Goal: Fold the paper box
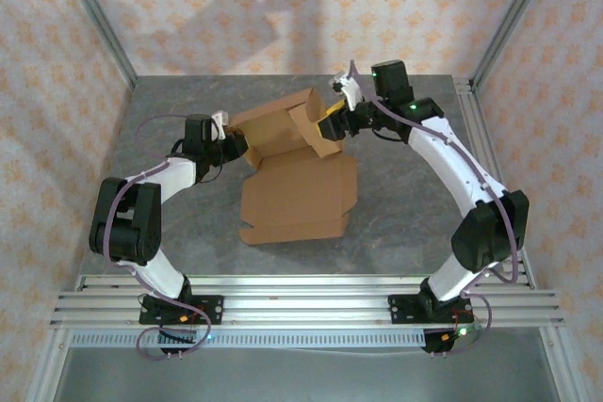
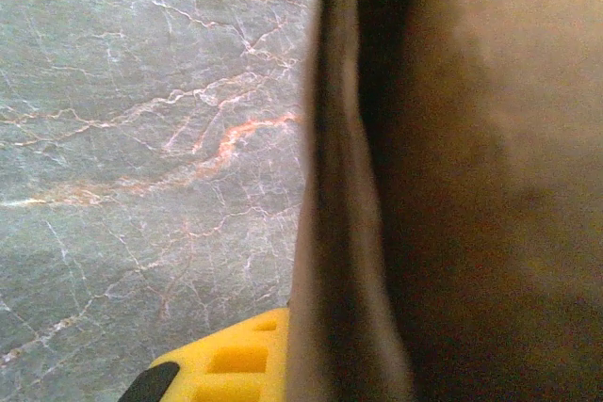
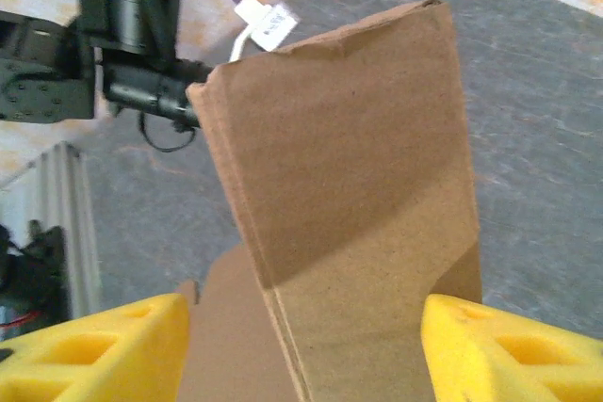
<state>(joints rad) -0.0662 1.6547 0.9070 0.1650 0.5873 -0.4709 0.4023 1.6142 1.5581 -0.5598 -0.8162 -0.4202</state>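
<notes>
**Q:** Top external view first: where is the box, and which hand is on it?

**A:** The paper box (image 1: 297,197) sits mid-bench (image 1: 405,204). It is plain brown card, half raised, with one flat panel lying nearest the arm bases and walls standing at the far end. The left hand (image 1: 229,146) meets the box's left wall, and the right hand (image 1: 332,126) is at the right side.

**Q:** How are the hands set?

**A:** The left hand is pressed together. Its wrist view puts a cardboard edge right against its yellow finger (image 2: 221,364), so I judge it is pinching that wall. The right hand is spread, with its yellow fingers (image 3: 104,345) either side of an upright flap (image 3: 349,185) and not clamped on it.

**Q:** What would make this step go well?

**A:** The flap probably has to be turned inward. The left hand should anchor its wall so the box cannot slide. The right should take the flap low, near its crease, and swing it along the scored line. Pushing mid-panel could buckle thin card.

**Q:** Anything hidden or unclear?

**A:** Quite a bit — the left wrist view is dark and blurred, and the cardboard hides the second finger, so the pinch itself cannot be seen. The right wrist view cuts off the flap's base. That leaves its crease out of sight, and I cannot tell whether either finger touches it. From above, the left hand covers the box's corner on its side.
</notes>
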